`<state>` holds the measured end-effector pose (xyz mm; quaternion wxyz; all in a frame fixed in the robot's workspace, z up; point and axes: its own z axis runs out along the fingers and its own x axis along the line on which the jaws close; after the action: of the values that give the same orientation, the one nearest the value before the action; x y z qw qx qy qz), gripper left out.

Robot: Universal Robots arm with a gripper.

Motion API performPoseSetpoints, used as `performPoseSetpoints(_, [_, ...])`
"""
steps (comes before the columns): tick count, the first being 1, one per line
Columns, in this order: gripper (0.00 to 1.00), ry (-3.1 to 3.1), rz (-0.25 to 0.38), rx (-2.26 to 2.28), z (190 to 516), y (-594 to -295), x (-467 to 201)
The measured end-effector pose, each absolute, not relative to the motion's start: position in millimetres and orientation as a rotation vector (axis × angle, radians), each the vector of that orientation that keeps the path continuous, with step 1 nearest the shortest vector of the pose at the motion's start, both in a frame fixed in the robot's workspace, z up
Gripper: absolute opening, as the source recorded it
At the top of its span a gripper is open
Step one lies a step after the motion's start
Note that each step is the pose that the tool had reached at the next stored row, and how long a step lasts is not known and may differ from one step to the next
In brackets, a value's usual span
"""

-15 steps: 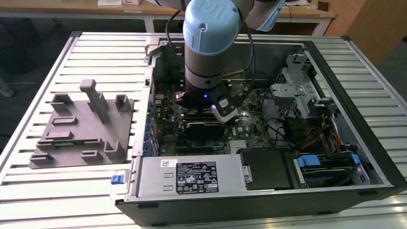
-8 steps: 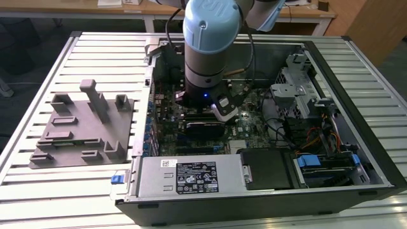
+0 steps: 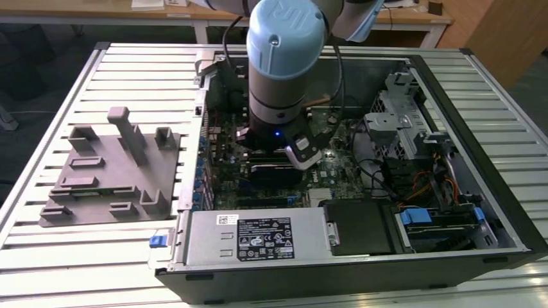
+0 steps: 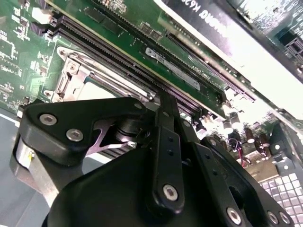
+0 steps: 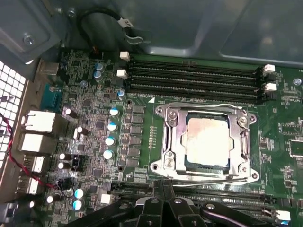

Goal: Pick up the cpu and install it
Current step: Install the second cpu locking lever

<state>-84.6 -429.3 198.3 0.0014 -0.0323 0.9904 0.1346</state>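
While my arm hangs low inside the open computer case (image 3: 479, 192), the cpu (image 5: 207, 141) lies flat in its socket (image 5: 204, 142) on the motherboard (image 5: 142, 123), pale metal top up, with the metal frame around it. My pincer (image 5: 163, 201) sits just beside the socket's near edge in the first wrist view, touching nothing that I can make out, and it is shut on nothing.

I judge the chip light, stiff and thin, with a smooth metal top that would slip under a careless squeeze. Its underside and the socket contacts are likely fragile, so I would take it by two opposite edges, level, never by the face, and never drag it sideways.

Counting: one cpu, one socket, one case. I count four long memory slots (image 5: 194, 75) beyond the socket. On the desk (image 3: 514, 128), at the exterior view's left, stands one grey tray (image 3: 111, 173) with upright posts.
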Motion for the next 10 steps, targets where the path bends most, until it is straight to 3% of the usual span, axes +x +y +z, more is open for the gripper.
performPoseSetpoints(10, [0.11, 3.098, 0.488, -0.101, 193.2, -429.3, -84.5])
